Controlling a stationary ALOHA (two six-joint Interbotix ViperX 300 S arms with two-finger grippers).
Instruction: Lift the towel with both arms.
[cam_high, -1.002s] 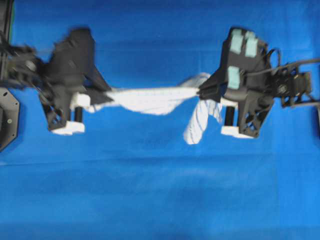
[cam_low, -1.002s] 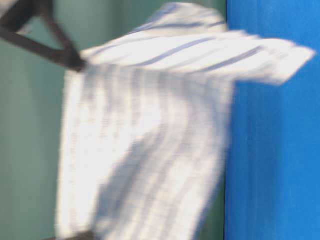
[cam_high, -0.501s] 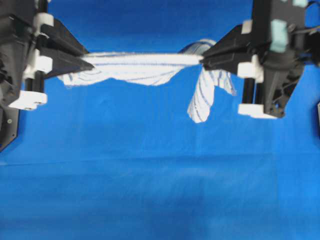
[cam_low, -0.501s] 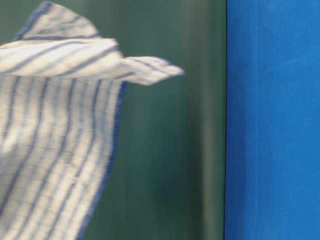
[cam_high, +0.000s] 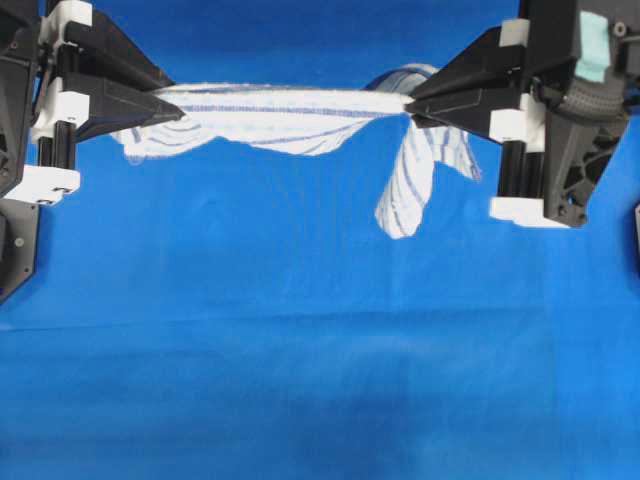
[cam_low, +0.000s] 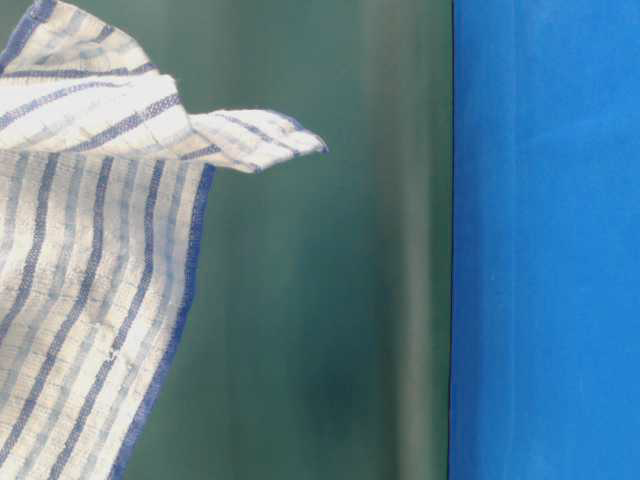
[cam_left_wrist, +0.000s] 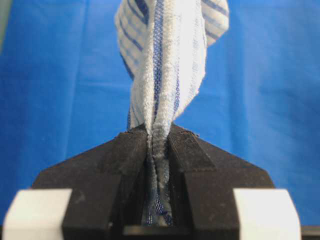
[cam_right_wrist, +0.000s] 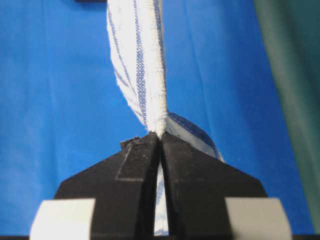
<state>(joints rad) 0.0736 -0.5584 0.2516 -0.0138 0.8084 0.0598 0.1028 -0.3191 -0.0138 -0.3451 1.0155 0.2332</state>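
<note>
The towel (cam_high: 285, 108) hangs in the air above the blue table cloth (cam_high: 320, 350), pulled tight between the two arms. The left gripper (cam_high: 178, 108) pinches one end, and the right gripper (cam_high: 408, 104) pinches the other end. A loose corner flops down near the right gripper.

The towel (cam_left_wrist: 165, 65) is a thin woven cloth, soft and wrinkled, with an open, slightly rough weave. The left end effector (cam_left_wrist: 157, 150) and the right end effector (cam_right_wrist: 160, 145) look like matt black plastic with fine layer lines and smooth white plastic fittings. The tabletop (cam_high: 320, 380) carries a matt blue cloth.
</note>
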